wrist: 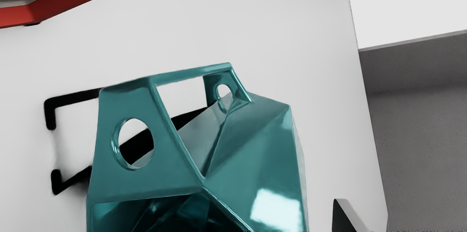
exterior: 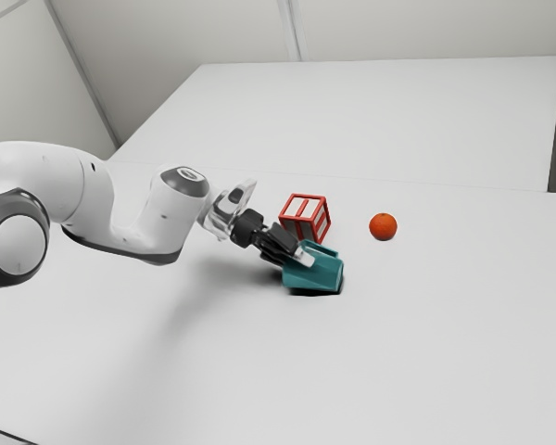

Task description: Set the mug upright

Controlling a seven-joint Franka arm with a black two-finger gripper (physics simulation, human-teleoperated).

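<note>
The gripper (exterior: pixel 303 257) reaches down to a teal mug (exterior: pixel 317 273), its tips over the mug's side nearest the arm in the exterior view. The angular mug lies tipped on the table, its handle raised. In the wrist view the mug (wrist: pixel 255 159) has round holes in its handle part, and a dark hollow below them faces the hand. There the gripper (wrist: pixel 233 221) stands open; one of its fingers (wrist: pixel 346 219) is beside the mug with a gap between them, and the other finger is hidden.
A red-framed crate (exterior: pixel 305 218) stands close behind the mug, its corner (wrist: pixel 31 15) near in the wrist view. An orange (exterior: pixel 383 226) sits farther toward the exterior view's right. The white table (exterior: pixel 426 352) extends around them.
</note>
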